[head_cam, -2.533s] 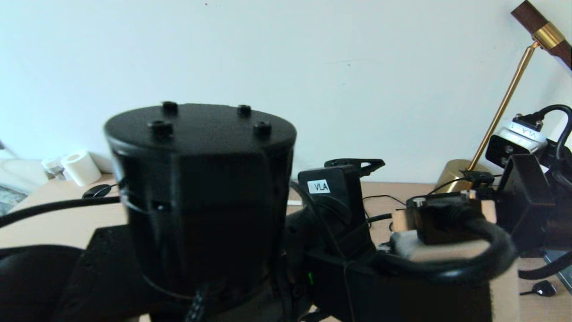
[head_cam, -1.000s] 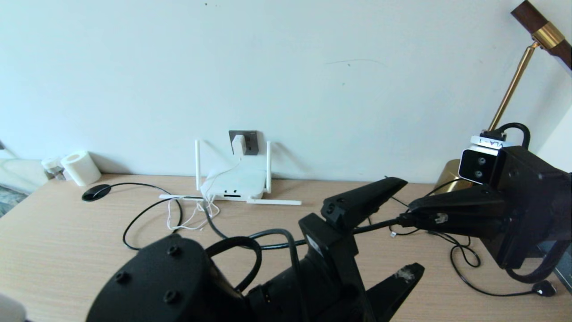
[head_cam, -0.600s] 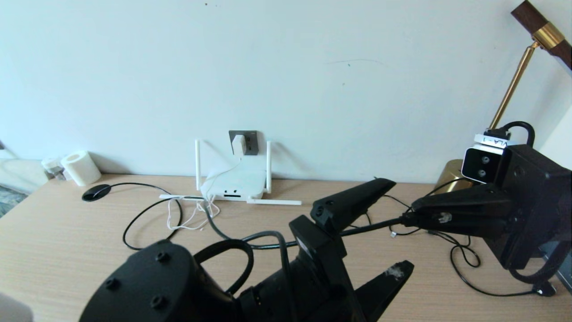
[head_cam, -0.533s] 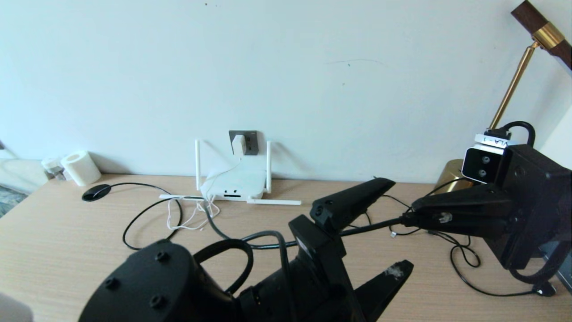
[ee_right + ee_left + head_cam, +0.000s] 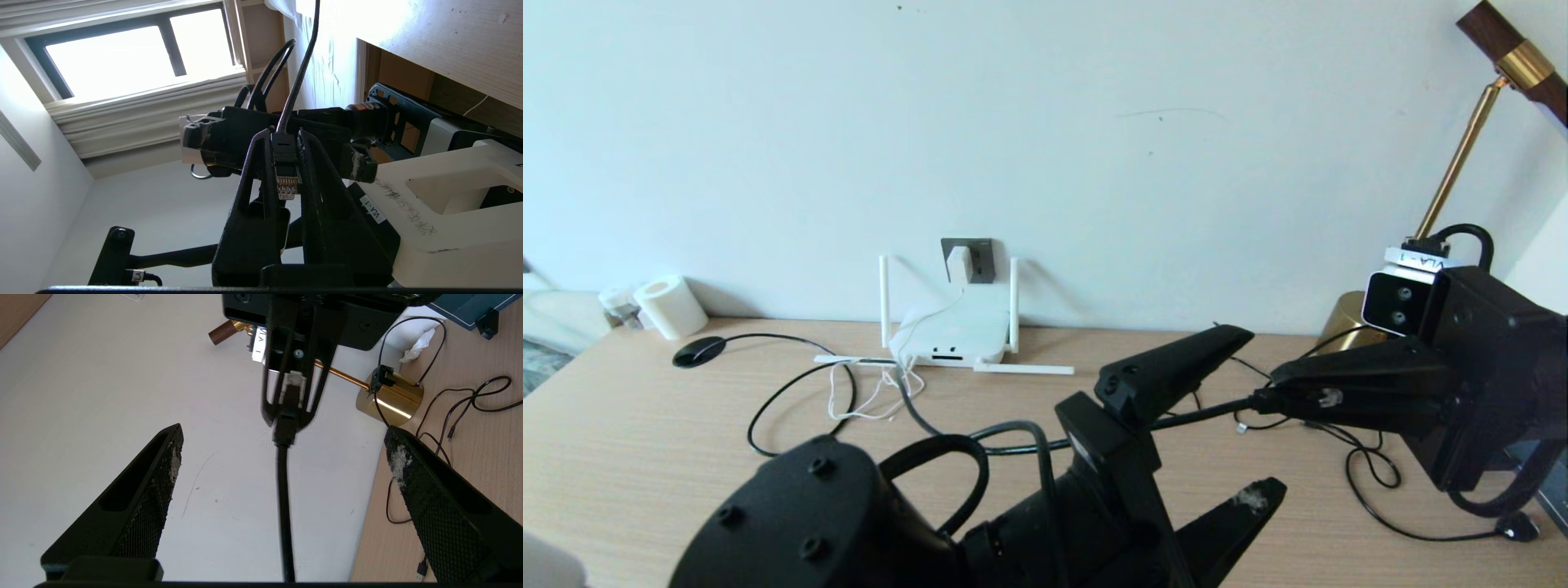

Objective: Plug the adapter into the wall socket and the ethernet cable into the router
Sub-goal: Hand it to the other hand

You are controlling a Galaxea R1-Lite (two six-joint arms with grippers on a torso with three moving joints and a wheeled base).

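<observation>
The white adapter sits in the dark grey wall socket, and its thin white cord hangs down to the desk. Below it lies the white router with its stick antennas. My right gripper hovers above the desk's right side. It is shut on the ethernet cable's black boot, with the clear plug pointing back between the fingers. The ethernet cable runs left toward the router. My left gripper is open, its fingers either side of the cable without touching it.
A brass lamp base stands at the back right. Thin black cords loop on the desk below my right arm, ending in a small black plug. A paper roll and a black disc lie far left.
The left arm, which filled the head view, has dropped low, uncovering the router and socket. Over the last second both grippers only shifted slightly; the right keeps its grip.
</observation>
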